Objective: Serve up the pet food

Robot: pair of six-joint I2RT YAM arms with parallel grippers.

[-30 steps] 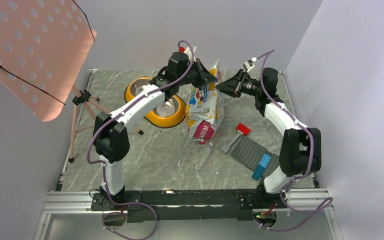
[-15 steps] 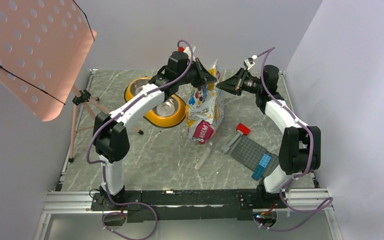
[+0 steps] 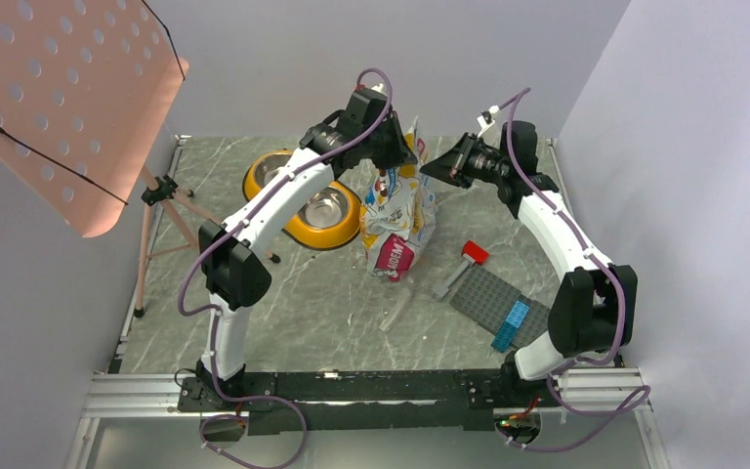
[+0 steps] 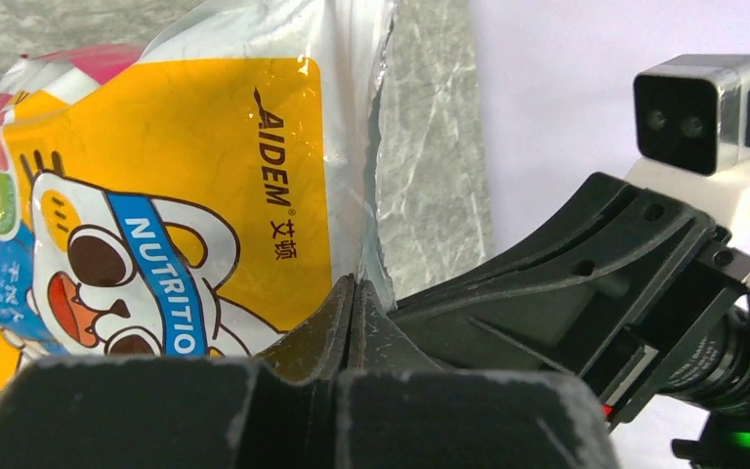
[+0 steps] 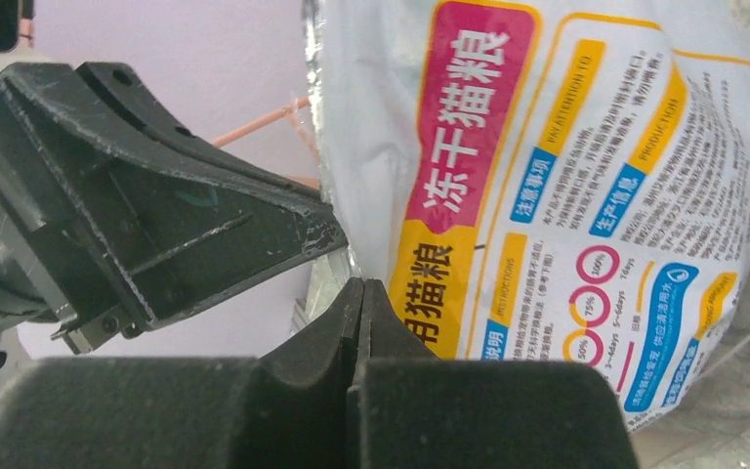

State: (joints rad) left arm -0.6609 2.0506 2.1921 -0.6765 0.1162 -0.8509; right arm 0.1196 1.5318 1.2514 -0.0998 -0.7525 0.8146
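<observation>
The glossy white, pink and yellow pet food bag (image 3: 398,210) with a cartoon cat stands upright at the back middle of the table. My left gripper (image 3: 405,156) is shut on the bag's top edge from the left. My right gripper (image 3: 430,168) is shut on the top edge from the right, close against the left one. The left wrist view shows the bag's cat side (image 4: 156,176) pinched in my left gripper (image 4: 354,283). The right wrist view shows the printed back (image 5: 566,176) at my right gripper (image 5: 361,285). No kibble shows. The yellow double bowl (image 3: 303,200) sits left of the bag.
A pink perforated board (image 3: 68,107) on a tripod (image 3: 161,191) stands at the left. A grey baseplate (image 3: 493,293) with blue bricks (image 3: 511,322) and a red-headed tool (image 3: 474,252) lie right of the bag. A clear strip (image 3: 397,305) lies in front.
My left wrist has turned over the bag's top. My right gripper has shifted slightly. Both are now shut on the bag, which stays upright.
</observation>
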